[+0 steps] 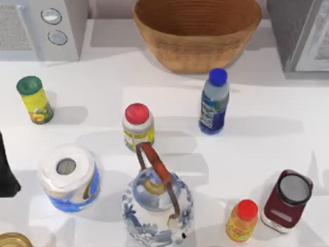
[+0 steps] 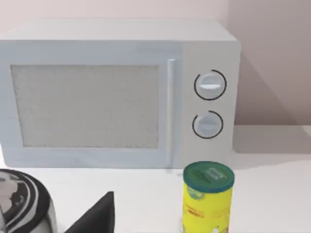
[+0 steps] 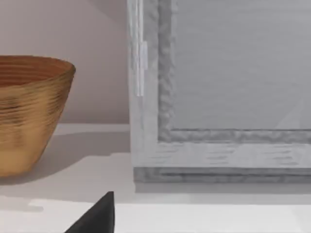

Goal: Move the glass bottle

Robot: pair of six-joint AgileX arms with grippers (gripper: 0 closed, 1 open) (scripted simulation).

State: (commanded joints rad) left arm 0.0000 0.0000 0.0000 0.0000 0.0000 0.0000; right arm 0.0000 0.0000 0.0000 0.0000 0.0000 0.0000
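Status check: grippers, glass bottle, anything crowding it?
Left arm parked at left edge. Glass bottle upright, untouched, before wicker basket. White jar nearest, apart.

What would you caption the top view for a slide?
Upright glass bottle waits among jars, a teapot and a woven basket on the white table.

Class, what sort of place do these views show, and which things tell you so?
Probably a kitchen counter: a white microwave, a patterned kettle and a woven basket stand around the glass bottle.
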